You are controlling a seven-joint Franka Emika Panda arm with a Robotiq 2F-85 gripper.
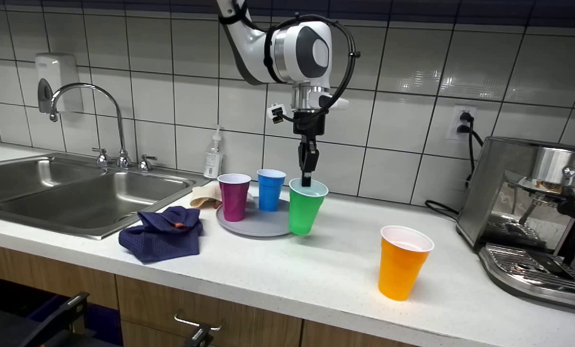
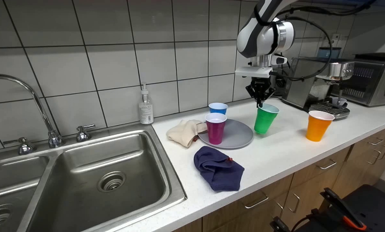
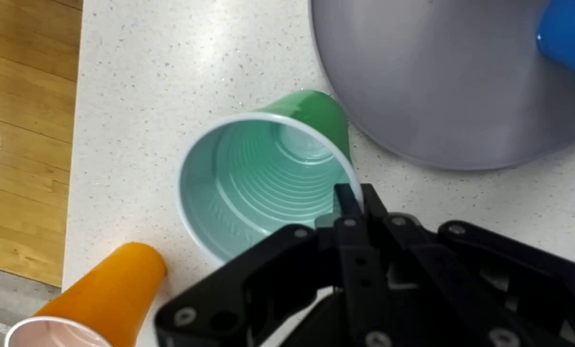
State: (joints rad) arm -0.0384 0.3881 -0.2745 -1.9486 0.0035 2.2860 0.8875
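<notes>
Gripper (image 3: 359, 196) pinches a green cup (image 3: 263, 178) by its rim, tilted beneath it; just to its side lies a gray plate (image 3: 437, 120), bearing a blue cup (image 1: 270, 195) and a purple cup (image 1: 234, 201); on the gripper's opposite side stands an orange cup (image 1: 402, 270), cut off in the wrist view; whether the green cup touches the counter (image 1: 335, 274) is hard to tell.

My free lane: white table (image 1: 347, 246) between green plastic cup (image 1: 303, 212) and orange plastic cup (image 1: 402, 267); obstacles: blue plastic cup (image 1: 269, 193) and magenta plastic cup (image 1: 233, 200) on round grey plate (image 1: 260, 225).
</notes>
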